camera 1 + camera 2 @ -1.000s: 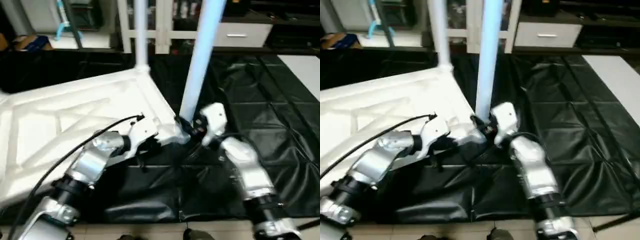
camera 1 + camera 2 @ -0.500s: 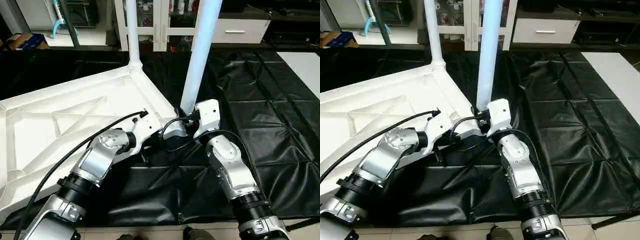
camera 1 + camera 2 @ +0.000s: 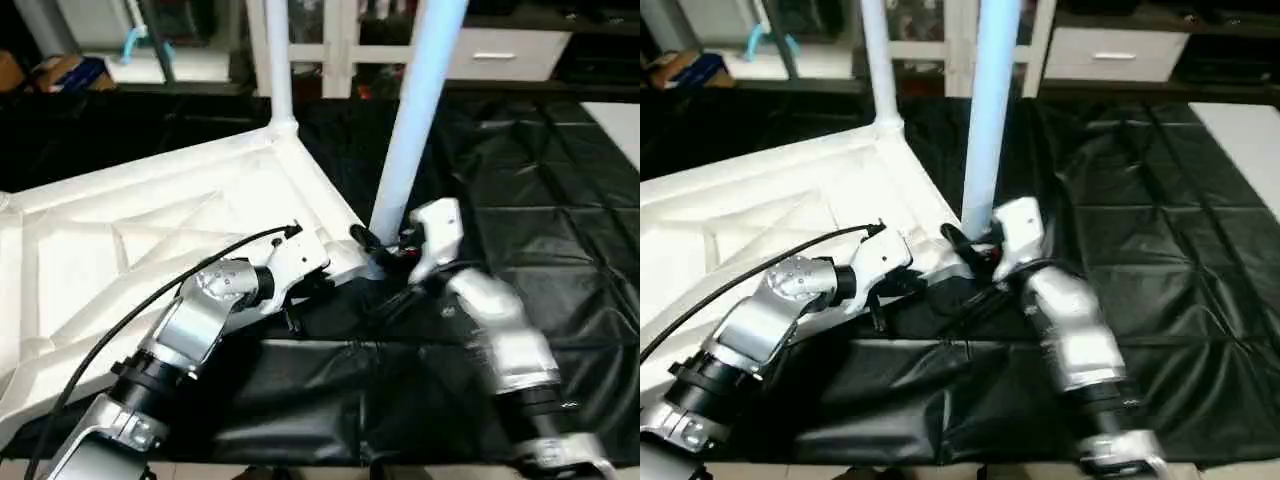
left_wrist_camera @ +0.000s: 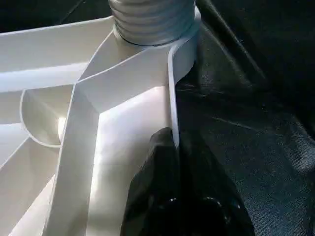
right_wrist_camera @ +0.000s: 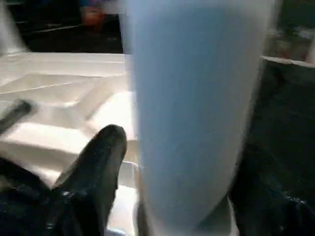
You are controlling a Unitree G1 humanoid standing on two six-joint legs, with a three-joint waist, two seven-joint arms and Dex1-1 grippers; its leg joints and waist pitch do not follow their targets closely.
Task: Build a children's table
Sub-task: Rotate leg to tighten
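Right fingers (image 5: 98, 162) have spread beside smooth tube leg (image 3: 415, 120); left fingers (image 4: 170, 182) seemingly pinch ribbed tabletop (image 3: 150, 230).

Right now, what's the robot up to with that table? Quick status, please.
Left end effector shut on tabletop rim. Right end effector around near leg base, grip unclear. Two legs upright. Nothing in the way.

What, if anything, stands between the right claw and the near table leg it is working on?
Nothing visible does. The right claw sits right at the base of the near leg, which stands in the tabletop's corner socket; one black finger lies beside the leg.
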